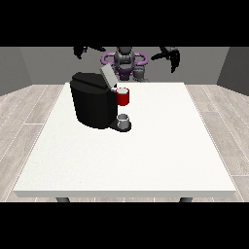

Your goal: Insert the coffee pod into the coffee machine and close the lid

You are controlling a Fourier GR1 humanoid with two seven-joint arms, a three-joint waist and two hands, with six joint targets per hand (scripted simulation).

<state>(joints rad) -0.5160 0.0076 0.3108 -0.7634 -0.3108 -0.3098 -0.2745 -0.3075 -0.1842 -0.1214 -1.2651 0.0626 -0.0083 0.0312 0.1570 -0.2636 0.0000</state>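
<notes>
If a pod, pinch grey thing by its sides: probably light, stiff. Hand at the view's left, hand at the view's right: cannot tell whether open.

No text, label, brand, number or sign can be read on anything in view.

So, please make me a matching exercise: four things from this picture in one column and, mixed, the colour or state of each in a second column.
Things:
1. coffee machine
2. lid
3. thing at the machine's spout
4. table

Descriptions:
a. white
b. red
c. black
d. raised open

Pairs: 1-c, 2-d, 3-b, 4-a
</notes>
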